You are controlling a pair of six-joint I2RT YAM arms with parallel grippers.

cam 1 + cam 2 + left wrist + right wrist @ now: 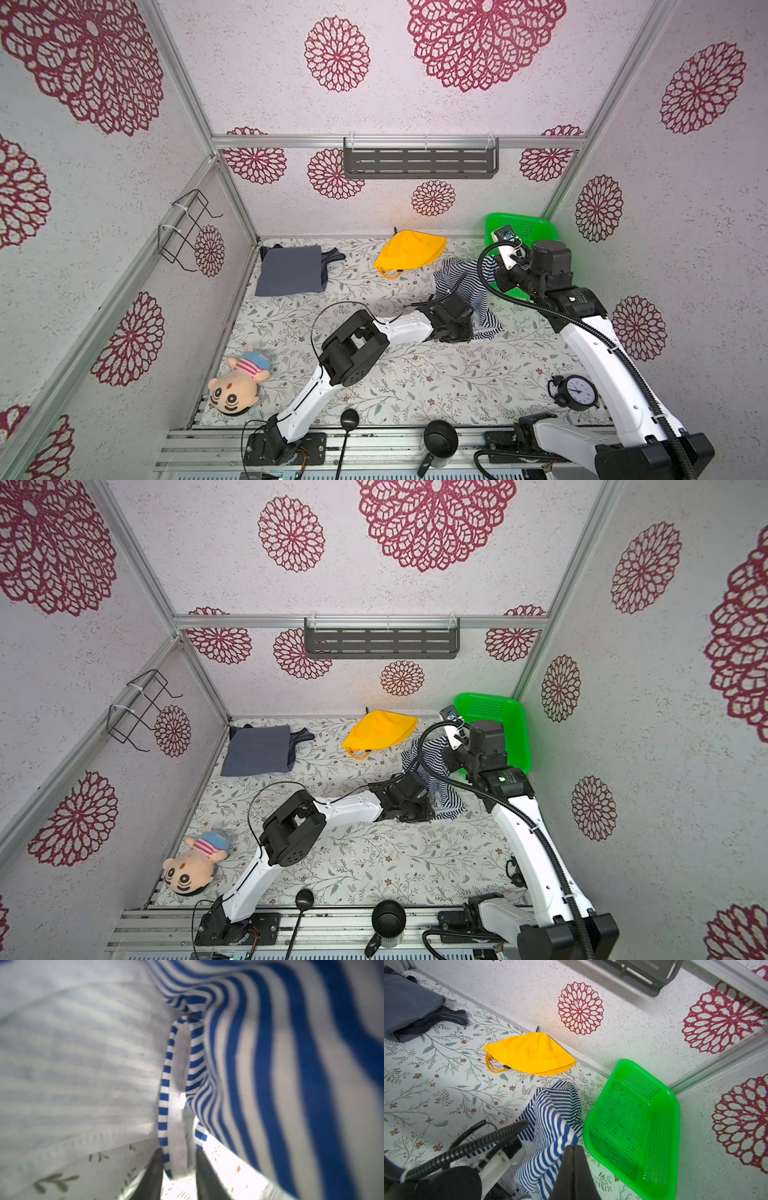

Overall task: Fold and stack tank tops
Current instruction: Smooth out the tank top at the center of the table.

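A small booth with white textured walls [415, 104] printed with large crimson flower medallions [337, 54]; silver aluminium rails [291, 142] frame the corners and cross the back wall; a dark grey slotted metal shelf [420, 158] hangs from the back rail; a black wire rack [187, 226] is tied to the side rail; the tabletop [415, 374] wears a pale covering of leafy sprigs and small rust flowers; light is bright and even.

One grey-blue tank top [289, 270] and one striped tank top [451, 276] made two. There was one hat [409, 251], one basket [528, 226], one doll [239, 384], one clock [577, 390].
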